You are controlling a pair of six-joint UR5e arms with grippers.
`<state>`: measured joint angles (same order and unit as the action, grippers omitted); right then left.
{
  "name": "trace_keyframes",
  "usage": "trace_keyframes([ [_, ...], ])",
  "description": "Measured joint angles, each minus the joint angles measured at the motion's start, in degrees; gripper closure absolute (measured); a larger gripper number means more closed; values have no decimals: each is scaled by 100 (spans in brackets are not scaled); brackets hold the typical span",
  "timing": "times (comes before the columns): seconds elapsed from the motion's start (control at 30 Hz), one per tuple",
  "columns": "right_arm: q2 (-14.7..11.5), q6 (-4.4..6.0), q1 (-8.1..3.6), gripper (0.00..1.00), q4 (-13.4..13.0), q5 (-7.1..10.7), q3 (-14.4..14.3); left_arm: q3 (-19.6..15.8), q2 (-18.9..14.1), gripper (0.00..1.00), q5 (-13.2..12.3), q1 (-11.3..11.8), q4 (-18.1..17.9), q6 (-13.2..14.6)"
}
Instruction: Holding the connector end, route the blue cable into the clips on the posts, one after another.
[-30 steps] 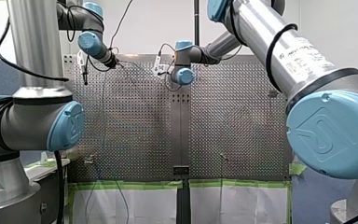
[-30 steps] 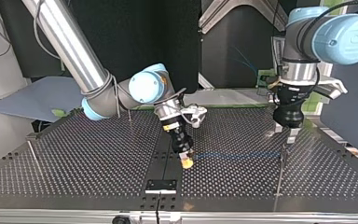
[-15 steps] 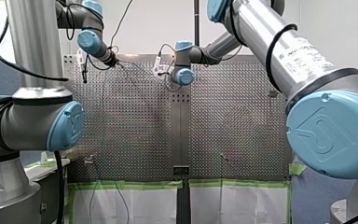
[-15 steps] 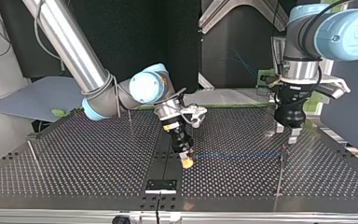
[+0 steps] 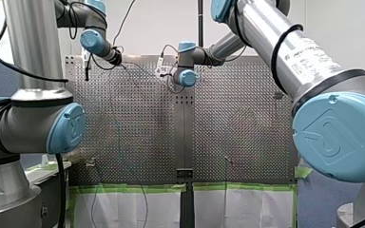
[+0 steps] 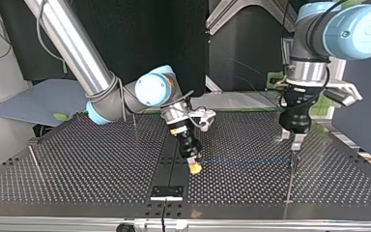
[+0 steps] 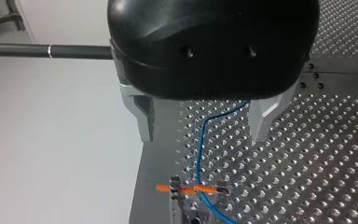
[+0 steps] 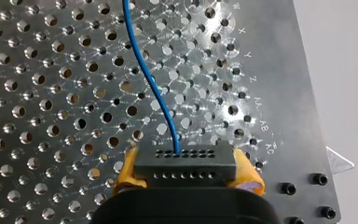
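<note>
Here, you see the blue cable [image 8: 154,88] running from the black connector [image 8: 185,163], which my right gripper [image 8: 187,170] clamps between its yellow pads [image 8: 127,170], low over the perforated table [image 8: 51,93] near the top view's middle. From there the cable stretches across the table to the post [image 6: 290,179] at that view's right, where it crosses the orange-levered clip [image 7: 191,189]. Whether it sits fully in, you cannot tell. My left gripper [image 7: 200,135] hangs just above that clip, its metal fingers [image 7: 144,116] spread apart, with the cable passing between them without touching either.
</note>
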<state>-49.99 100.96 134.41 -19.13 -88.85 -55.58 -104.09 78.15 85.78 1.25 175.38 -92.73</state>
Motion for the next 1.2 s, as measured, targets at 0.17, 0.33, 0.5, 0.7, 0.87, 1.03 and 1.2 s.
trace_keyframes([
  [0.17, -1, -4, 17, 100, -3, 5, -1, 210, 125, 0, 27, -115, 1, 17],
  [0.33, -6, -4, 25, 100, 0, 7, 2, 465, 303, 0, 186, -266, 80, 15],
  [0.5, -14, -8, 25, 100, 9, 14, 11, 707, 531, 0, 371, -426, 225, 107],
  [0.7, -19, -12, 24, 100, 15, 14, 18, 982, 727, 0, 652, -568, 261, 198],
  [0.87, -25, -13, 33, 100, 17, 9, 26, 1193, 920, 0, 816, -657, 292, 197],
  [1.03, -32, -13, 29, 100, 45, 14, 29, 1392, 1156, 0, 958, -702, 402, 197],
  [1.2, -34, -12, 23, 100, 75, 17, 27, 1438, 1384, 0, 1042, -759, 447, 216],
])
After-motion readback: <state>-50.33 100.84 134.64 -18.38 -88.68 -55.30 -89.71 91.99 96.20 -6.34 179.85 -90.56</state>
